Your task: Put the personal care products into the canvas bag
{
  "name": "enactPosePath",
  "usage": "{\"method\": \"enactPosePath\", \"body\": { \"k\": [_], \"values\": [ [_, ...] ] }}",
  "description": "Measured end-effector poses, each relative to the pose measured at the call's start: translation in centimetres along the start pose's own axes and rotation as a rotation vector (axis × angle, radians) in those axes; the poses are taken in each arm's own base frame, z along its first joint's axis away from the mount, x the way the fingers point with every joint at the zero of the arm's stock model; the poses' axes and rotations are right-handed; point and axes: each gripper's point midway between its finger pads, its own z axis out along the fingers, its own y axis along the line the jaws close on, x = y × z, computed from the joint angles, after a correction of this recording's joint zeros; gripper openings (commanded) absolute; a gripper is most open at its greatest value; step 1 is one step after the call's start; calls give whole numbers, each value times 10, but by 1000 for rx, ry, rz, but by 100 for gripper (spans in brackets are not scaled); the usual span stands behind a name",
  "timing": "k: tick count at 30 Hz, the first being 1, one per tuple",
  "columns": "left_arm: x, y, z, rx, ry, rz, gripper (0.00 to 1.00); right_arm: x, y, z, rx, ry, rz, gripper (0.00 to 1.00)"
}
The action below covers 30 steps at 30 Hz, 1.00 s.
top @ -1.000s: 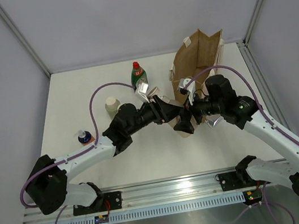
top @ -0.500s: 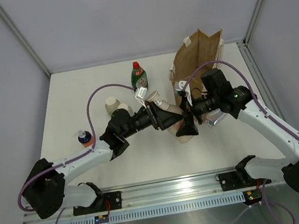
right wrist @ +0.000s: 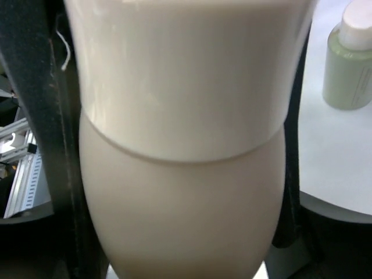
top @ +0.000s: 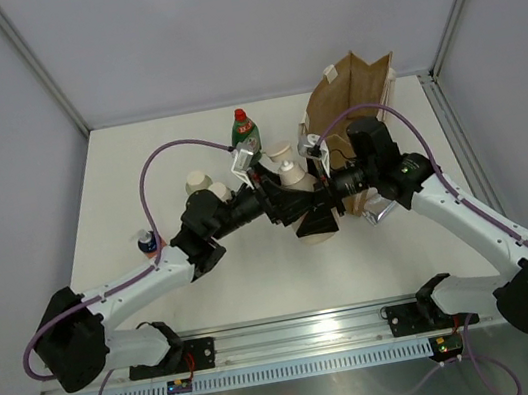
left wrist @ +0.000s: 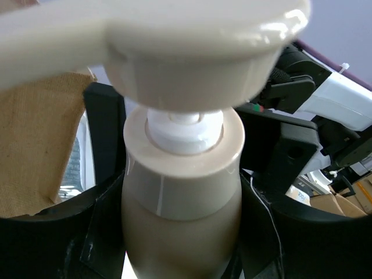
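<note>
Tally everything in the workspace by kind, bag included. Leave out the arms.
Dark green bottle with red cap: 1
Pale white-capped bottles: 2
Beige pump bottle: 1
Small orange item: 1
Silver tube: 1
Canvas bag: 1
Total: 7

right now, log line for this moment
left gripper shut on beige pump bottle | right gripper around it, grip unclear | canvas bag upright
</note>
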Motion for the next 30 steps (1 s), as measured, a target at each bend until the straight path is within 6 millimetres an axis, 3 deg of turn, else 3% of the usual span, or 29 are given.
{"method": "enactPosePath", "body": {
  "k": [1, 2, 4, 5, 6, 9, 10, 14, 17, 23, 30],
  "values": [
    [-2, 0, 0, -1, -8, 7, 0, -2, 1, 0, -7, -7, -4, 73],
    [-4, -1, 0, 3, -15, 10, 0, -4, 2, 0, -15, -14, -10, 58],
    [-8, -4, 0, 16, -26, 15, 0, -8, 5, -1, -26, -30, -25, 44],
    [-9, -5, 0, 21, -34, 21, 0, -10, 5, -1, -25, -34, -32, 30],
    [-10, -7, 0, 27, -38, 24, 0, -11, 6, -2, -23, -37, -33, 24],
    [-12, -8, 1, 33, -43, 26, 12, -12, 8, -3, -20, -41, -37, 1],
    [-12, -9, 1, 35, -46, 27, 28, -12, 8, -3, -19, -43, -38, 0],
    [-13, -11, 1, 40, -51, 26, 67, -14, 10, -5, -21, -49, -35, 0],
    [-16, -13, 0, 36, -62, 14, 83, -16, 12, -7, -34, -58, -48, 0],
    [-54, -29, -11, 35, -187, 57, 95, -8, 4, -13, 2, -54, -5, 0],
    [-58, -28, -12, 17, -206, 57, 92, -6, 1, -13, 8, -55, 10, 0]
  ]
}}
